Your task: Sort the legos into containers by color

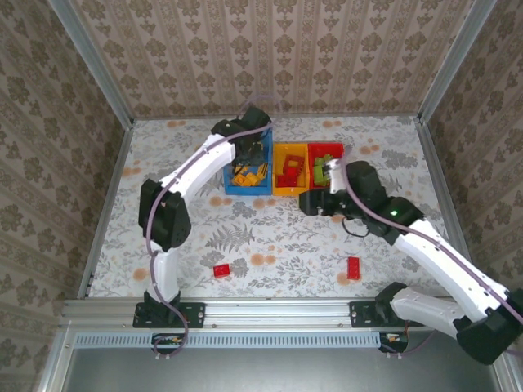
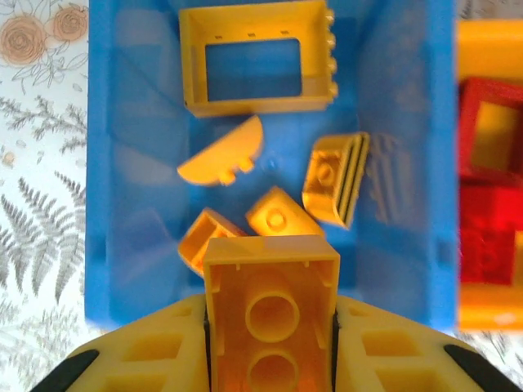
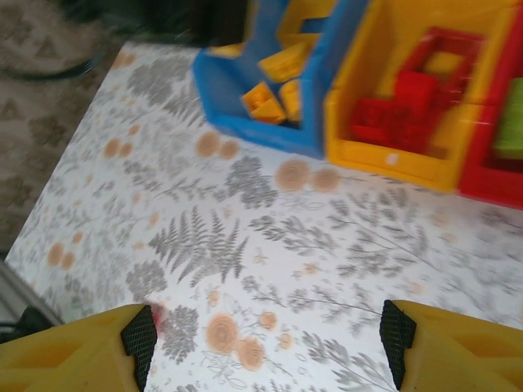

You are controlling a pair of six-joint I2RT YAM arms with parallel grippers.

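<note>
My left gripper (image 2: pixel 271 327) is shut on an orange-yellow brick (image 2: pixel 271 294), seen from its hollow underside, and hangs over the blue bin (image 2: pixel 135 163) (image 1: pixel 231 187). Several orange-yellow bricks lie in that bin, among them a hollow frame (image 2: pixel 257 57). Beside it, the orange-yellow bin (image 1: pixel 290 191) (image 3: pixel 384 159) holds red pieces (image 3: pixel 413 102). The red bin (image 1: pixel 325 149) (image 3: pixel 490 184) holds green ones (image 3: pixel 511 122). My right gripper (image 3: pixel 268 343) (image 1: pixel 310 202) is open above bare table in front of the bins. Two red bricks (image 1: pixel 221 270) (image 1: pixel 353 268) lie on the near table.
The floral tablecloth (image 1: pixel 278 237) spreads between the bins and the front rail (image 1: pixel 270 312). Patterned walls with metal posts close in the table on three sides. A blurred red spot (image 3: pixel 155 314) sits by my right gripper's left finger.
</note>
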